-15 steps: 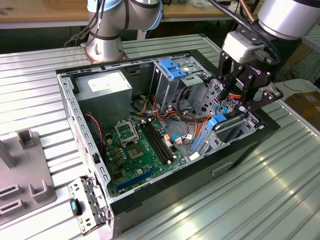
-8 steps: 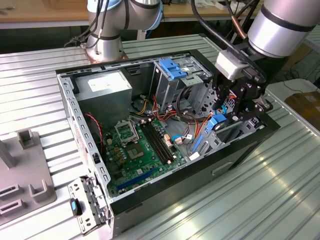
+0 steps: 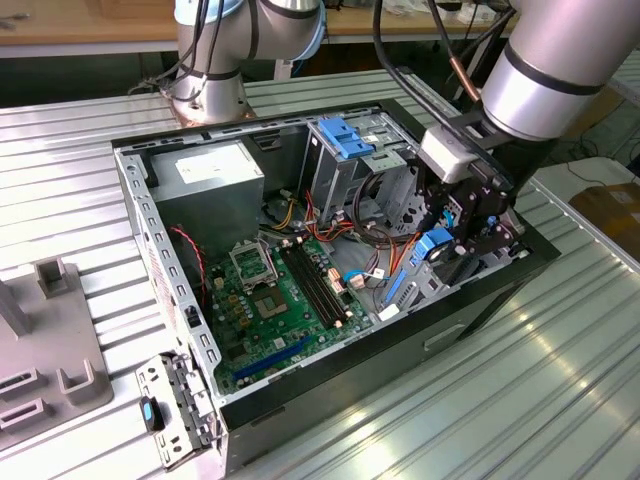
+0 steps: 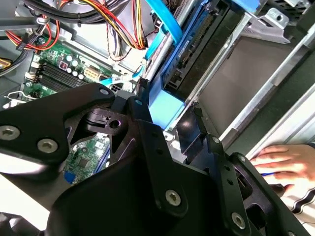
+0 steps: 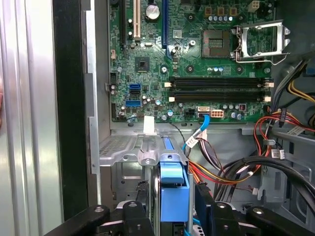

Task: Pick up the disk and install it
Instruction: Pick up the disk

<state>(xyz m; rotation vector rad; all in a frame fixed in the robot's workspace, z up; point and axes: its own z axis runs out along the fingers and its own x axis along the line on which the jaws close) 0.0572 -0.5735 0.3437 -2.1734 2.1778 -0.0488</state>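
Note:
The disk [image 3: 436, 246] stands on edge in the drive bay at the open computer case's [image 3: 160, 250] exterior-view right end. Its blue rail [image 5: 173, 191] shows in the first wrist view. In the second wrist view its dark edge [image 4: 197, 49] runs down into the metal bay, with the blue rail [image 4: 165, 105] at the end nearest me. My gripper [image 3: 462, 232] reaches down into the case over it. Black fingers [image 5: 140, 216] flank the blue rail, and the gripper [image 5: 172, 219] is part open around the disk. The disk's label is hidden.
The green motherboard [image 3: 280, 300] lies on the case floor, with bundled cables [image 5: 231, 172] next to the bay. A grey power supply [image 3: 205, 175] and a blue-latched cage [image 3: 340, 135] stand at the back. A person's hand [image 4: 285, 157] rests outside the case wall. A grey fixture [image 3: 40, 340] sits at the exterior view's left.

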